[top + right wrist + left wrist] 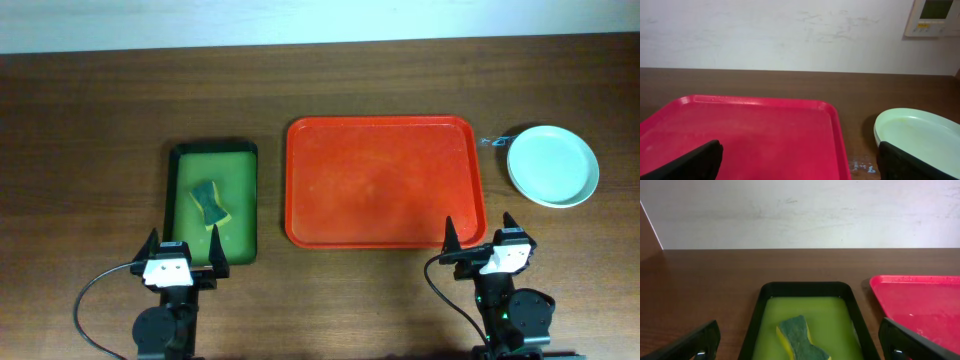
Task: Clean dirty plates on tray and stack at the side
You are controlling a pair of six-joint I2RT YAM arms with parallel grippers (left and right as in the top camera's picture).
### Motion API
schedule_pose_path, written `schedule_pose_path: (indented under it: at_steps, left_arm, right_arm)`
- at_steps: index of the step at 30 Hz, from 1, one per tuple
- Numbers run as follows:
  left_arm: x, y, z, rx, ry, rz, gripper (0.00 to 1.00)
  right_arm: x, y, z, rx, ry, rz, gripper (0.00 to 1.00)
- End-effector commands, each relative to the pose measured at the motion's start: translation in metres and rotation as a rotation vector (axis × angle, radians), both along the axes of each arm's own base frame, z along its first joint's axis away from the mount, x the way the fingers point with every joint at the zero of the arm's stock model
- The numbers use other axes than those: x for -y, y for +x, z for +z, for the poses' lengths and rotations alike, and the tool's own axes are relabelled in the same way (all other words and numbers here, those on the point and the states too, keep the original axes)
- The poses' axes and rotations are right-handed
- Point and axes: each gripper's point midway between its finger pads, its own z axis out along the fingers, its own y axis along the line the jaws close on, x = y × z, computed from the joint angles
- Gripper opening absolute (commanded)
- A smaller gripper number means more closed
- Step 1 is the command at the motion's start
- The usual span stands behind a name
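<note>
Dark wood table (100, 100), plain white wall (765, 35) behind, and the red tray (385, 180) lay with its long side running left to right, just ahead-left of the right gripper (480, 228). The plates (552, 165) sat off it, ahead and to that gripper's right. Both that one and the left gripper (183, 244) were spread wide gripping nothing, with a green tray (212, 147) and sponge (209, 203) right ahead of the left one.

Dark wood table (100, 100), scuffed white wall (800, 210) behind w/ small panel (935, 17).
</note>
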Motion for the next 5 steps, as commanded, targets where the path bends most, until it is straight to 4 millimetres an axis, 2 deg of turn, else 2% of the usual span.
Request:
schedule_pose_path:
  at_steps: [1,5]
  left_arm:
    - [-0.0032,-0.0003,-0.0003,0.006,-0.009,0.018,0.99]
    - [-0.0032,-0.0003,-0.0002,0.007,-0.009,0.018,0.99]
  right_arm:
    - [0.0,-0.0001,-0.0029,-0.004,0.004,-0.004,0.98]
    - [0.0,-0.0001,-0.0029,-0.004,0.004,-0.004,0.98]
